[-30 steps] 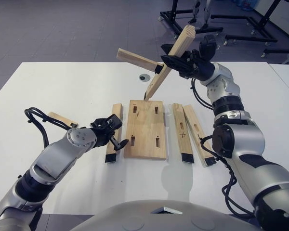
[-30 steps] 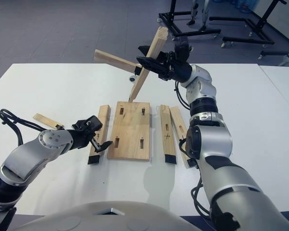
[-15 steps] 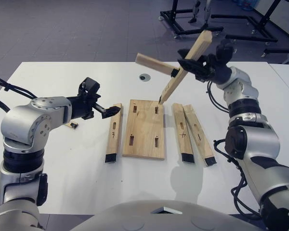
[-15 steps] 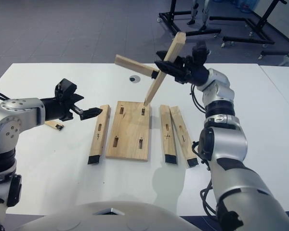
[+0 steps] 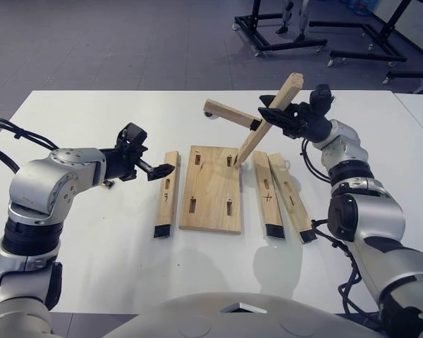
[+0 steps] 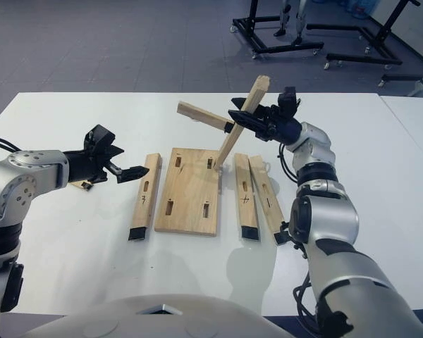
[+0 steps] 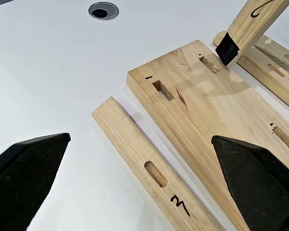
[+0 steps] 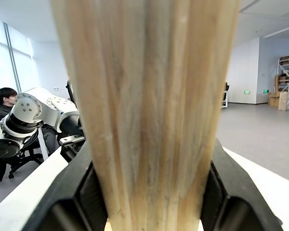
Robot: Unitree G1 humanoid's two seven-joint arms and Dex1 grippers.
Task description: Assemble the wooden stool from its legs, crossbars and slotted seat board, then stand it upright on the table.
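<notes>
Left eye view shows the leg (image 5: 252, 143) slanting in the air with a crossbar (image 5: 229, 113) jutting sideways from its middle; its black-tipped lower end hovers just beside the seat board's far slot on the robot's right, which is still empty; the right gripper (image 5: 276, 118) is clamped on the leg just above the crossbar joint. The wood looks stiff, light and dry, so it should not flex or slip, but the crossbar would likely twist it in a loose grasp; a hold close to the joint seems best. Another loose leg (image 5: 167, 193) lies beside the board's left edge, two more (image 5: 266, 193) beside its right; the left gripper (image 6: 129, 163) hovers near the left one, jaws spread wide and empty, over the white table (image 5: 92, 120).
</notes>
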